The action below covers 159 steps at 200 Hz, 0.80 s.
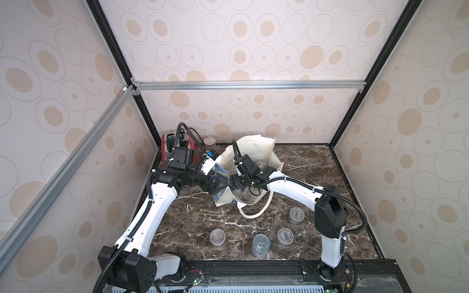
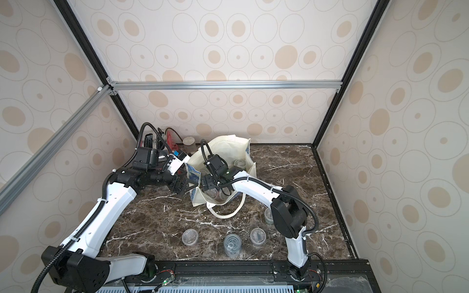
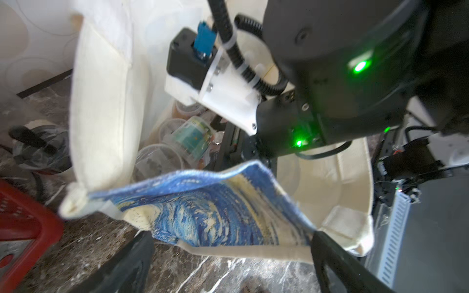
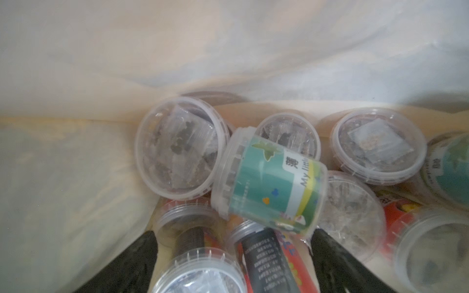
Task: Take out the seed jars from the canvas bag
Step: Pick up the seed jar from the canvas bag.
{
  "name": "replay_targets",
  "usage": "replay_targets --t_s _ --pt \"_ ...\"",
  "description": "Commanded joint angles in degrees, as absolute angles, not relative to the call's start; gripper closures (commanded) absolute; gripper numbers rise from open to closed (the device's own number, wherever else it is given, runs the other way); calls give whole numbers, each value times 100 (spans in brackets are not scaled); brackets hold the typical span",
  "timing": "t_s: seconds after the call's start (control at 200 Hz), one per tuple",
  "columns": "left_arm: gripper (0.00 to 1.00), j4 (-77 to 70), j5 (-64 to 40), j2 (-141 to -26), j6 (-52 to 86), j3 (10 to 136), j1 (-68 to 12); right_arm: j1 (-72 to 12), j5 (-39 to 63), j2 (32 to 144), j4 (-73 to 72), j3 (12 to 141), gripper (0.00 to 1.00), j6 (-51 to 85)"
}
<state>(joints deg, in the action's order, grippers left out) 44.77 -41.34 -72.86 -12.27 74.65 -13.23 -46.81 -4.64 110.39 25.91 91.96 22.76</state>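
The canvas bag stands open at the back middle of the table, its blue swirl print facing my left arm. My left gripper is open at the bag's printed side, with the printed fabric and its cream hem running across between its fingers. My right gripper is down inside the bag, open, with two lying seed jars between its fingers. A green-labelled seed jar lies on top of several clear-lidded ones. Several seed jars stand on the table in front.
A red basket and a taller jar with a pale lid sit in the back left corner behind my left arm. One bag handle loops onto the marble table. Patterned walls close in three sides.
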Motion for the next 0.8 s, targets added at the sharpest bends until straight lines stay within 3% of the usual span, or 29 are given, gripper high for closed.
replay_targets --t_s 0.0,0.26,0.545,0.79 --pt "2 4325 -4634 -7397 -485 7846 -1336 -4658 -258 10726 2592 9034 4 2527" --pt "2 3669 -4281 -7543 538 7521 -1368 -4658 -769 10565 2769 8954 4 2649" --pt "5 3612 -2465 -7308 -113 6940 -1722 -4658 -1009 10648 3011 9224 3 2781" --pt "4 3741 -2154 -6693 -1068 6298 -1740 -4643 -676 10925 2975 9480 4 2741"
